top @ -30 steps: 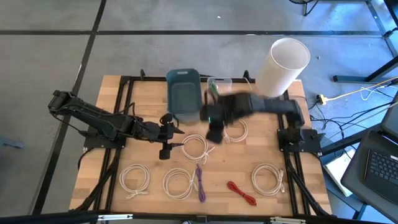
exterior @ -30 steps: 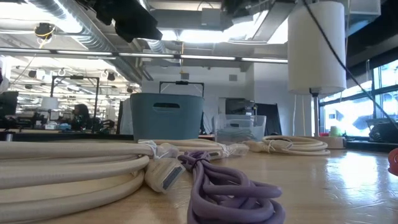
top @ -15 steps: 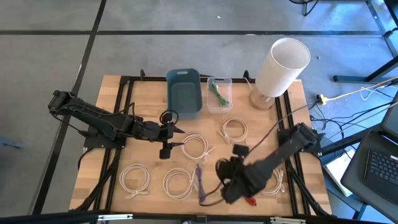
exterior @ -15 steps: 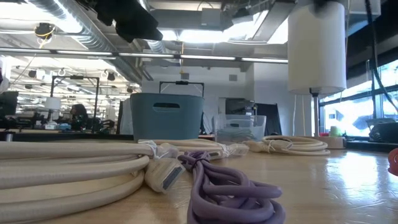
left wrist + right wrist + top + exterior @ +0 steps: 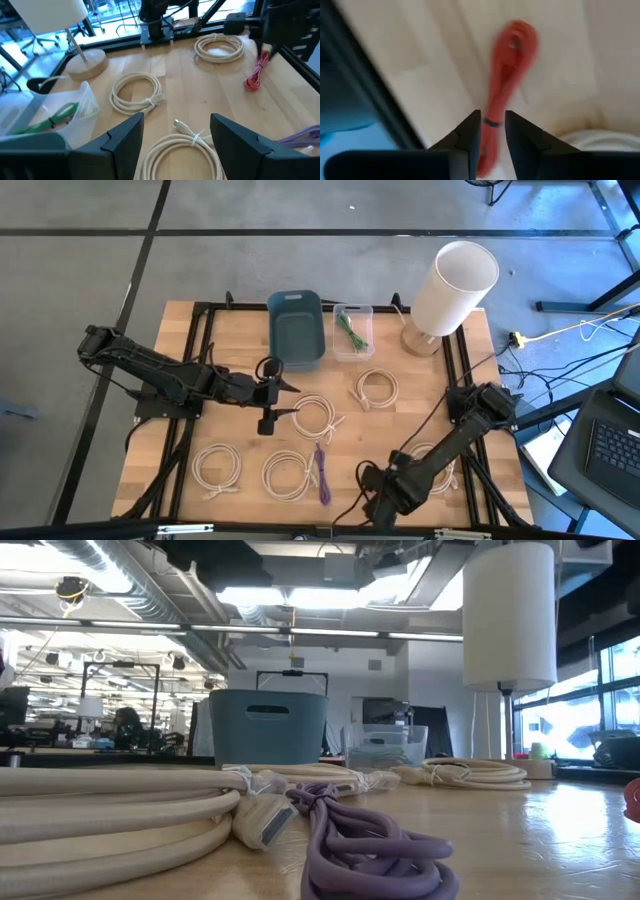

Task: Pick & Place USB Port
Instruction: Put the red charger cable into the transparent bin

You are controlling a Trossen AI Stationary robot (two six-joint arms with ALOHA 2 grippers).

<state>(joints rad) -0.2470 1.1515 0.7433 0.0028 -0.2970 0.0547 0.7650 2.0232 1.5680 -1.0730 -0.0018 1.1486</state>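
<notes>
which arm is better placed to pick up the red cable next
The right. Its tool sits directly over the red cable, fingers straddling it. The left tool hangs mid-table above a white cable coil, well away from the red one.

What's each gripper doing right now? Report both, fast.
Left gripper: open, holding nothing, above a white cable.
Right gripper: fingers close together around the red cable; grip cannot be told.

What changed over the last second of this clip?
The right arm swung from the blue bin down to the table's near edge; its end effector now sits over the red cable, fingers either side of it, not yet gripping. The left end effector and the white coils have not moved.
</notes>
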